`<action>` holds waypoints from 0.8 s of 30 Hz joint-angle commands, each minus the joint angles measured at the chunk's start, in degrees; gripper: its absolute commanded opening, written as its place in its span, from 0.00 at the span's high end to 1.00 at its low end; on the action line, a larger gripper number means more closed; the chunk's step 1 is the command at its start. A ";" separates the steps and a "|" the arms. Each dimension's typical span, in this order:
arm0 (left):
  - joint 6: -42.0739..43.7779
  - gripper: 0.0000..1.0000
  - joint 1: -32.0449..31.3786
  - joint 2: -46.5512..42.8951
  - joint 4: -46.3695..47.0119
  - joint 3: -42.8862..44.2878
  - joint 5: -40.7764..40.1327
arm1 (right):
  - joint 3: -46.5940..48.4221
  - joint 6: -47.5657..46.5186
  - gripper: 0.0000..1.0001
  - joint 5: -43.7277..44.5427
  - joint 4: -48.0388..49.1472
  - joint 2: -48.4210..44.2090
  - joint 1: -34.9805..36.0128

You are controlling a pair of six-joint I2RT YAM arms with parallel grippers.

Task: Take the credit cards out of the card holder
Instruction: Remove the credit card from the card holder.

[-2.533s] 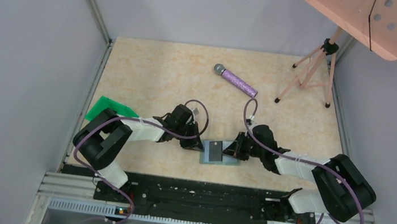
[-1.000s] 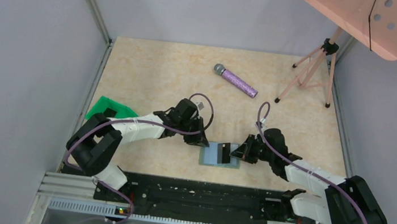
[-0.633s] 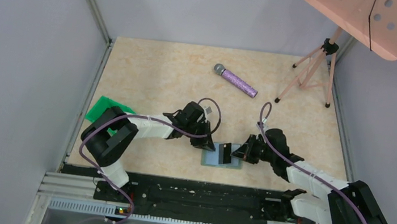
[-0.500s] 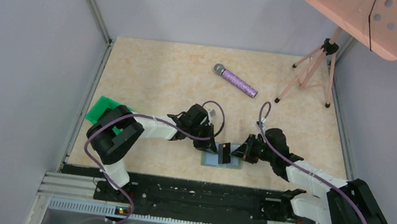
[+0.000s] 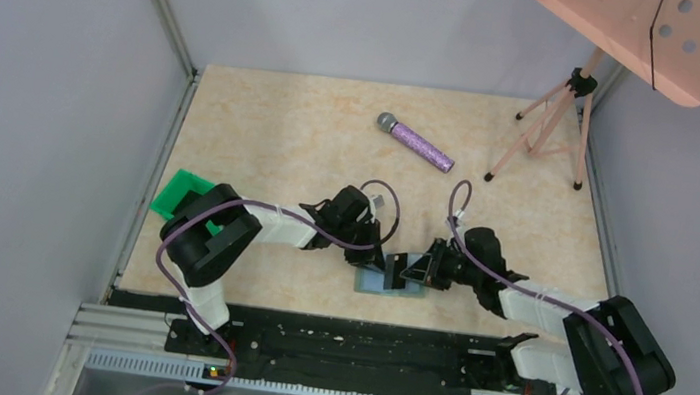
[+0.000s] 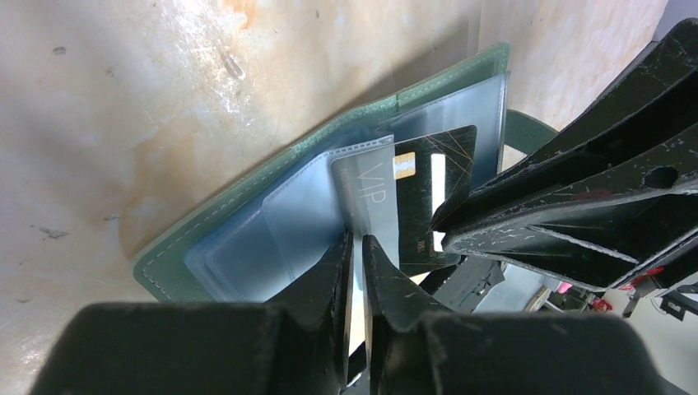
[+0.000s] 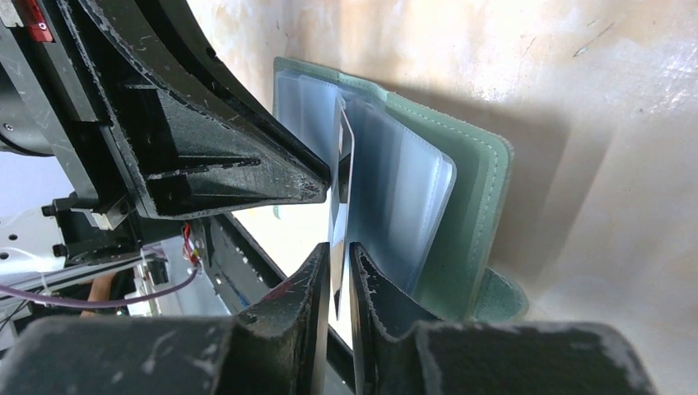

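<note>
We pinch the sleeve (image 6: 362, 193) in the left gripper (image 6: 355, 240), the parted right gripper (image 7: 337, 247) (hold unclear) flanking the credit card (image 6: 432, 189) for extraction

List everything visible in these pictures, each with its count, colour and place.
card holder: one, grey-green, open, table's near middle
credit card: one visible, near-black, at the holder, between both claws
microphone: one, purple, far middle
music stand: one, pink, far right
open box: one, bright green, left edge
table: one, beige marbled
left claw: one, black, at the holder
right claw: one, black, straddling the card's edge
</note>
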 commanded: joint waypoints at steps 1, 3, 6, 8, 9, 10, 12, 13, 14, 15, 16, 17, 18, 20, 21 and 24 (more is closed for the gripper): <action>0.44 0.85 -0.12 0.78 2.12 -0.61 -0.77 | 0.25 -0.13 0.87 -1.04 3.02 0.65 -0.48; 0.75 0.86 -0.12 0.51 1.69 -0.61 -1.11 | 0.79 -0.62 0.95 -0.21 1.24 0.24 -0.48; 1.27 0.86 -0.12 0.15 0.23 -0.42 -2.23 | 2.75 -2.42 1.00 1.83 -4.25 -2.23 -0.47; 1.75 0.86 -0.10 -0.03 -0.41 -0.57 -2.72 | 4.56 -4.17 1.00 4.43 -11.21 -5.03 -0.63; 1.96 0.86 -0.10 -0.15 -0.36 -0.71 -2.60 | 5.55 -5.09 1.00 5.79 -14.07 -6.57 -0.90; 2.13 0.86 -0.11 -0.24 -0.09 -0.97 -2.41 | 6.33 -5.80 1.00 6.79 -16.65 -8.01 -1.18; 2.28 0.85 -0.12 -0.47 -0.06 -1.06 -2.31 | 7.44 -7.07 1.00 8.01 -21.05 -9.87 -1.87; 2.30 0.85 -0.12 -0.59 -0.15 -1.01 -2.37 | 7.94 -7.56 1.00 8.04 -22.54 -10.61 -2.35; 2.43 0.85 -0.12 -0.81 -0.23 -0.93 -2.36 | 8.42 -8.13 1.00 8.01 -23.64 -10.88 -2.65; 2.42 0.85 -0.12 -1.05 -0.25 -0.79 -2.36 | 8.90 -8.58 1.00 7.92 -24.82 -11.03 -2.92; 2.34 0.85 -0.12 -1.30 -0.26 -0.67 -2.19 | 9.35 -8.79 1.00 7.75 -25.83 -11.07 -3.06; 2.27 0.84 -0.12 -1.66 -0.30 -0.43 -1.93 | 9.66 -9.05 1.00 7.59 -26.45 -11.28 -3.14; 2.22 0.83 -0.12 -2.25 -0.43 -0.17 -1.44 | 10.03 -9.22 1.00 7.38 -26.94 -11.53 -3.20; 1.78 0.78 -0.12 -3.59 -1.40 0.66 -1.27 | 10.88 -9.35 1.00 7.29 -28.03 -12.58 -3.25; 1.65 0.75 -0.12 -4.38 -1.93 1.07 -1.24 | 11.44 -9.48 1.00 7.22 -28.67 -13.17 -3.25; 2.17 0.65 -0.12 -7.18 -4.24 3.63 -0.57 | 13.89 -10.67 1.00 7.47 -31.71 -14.97 -3.66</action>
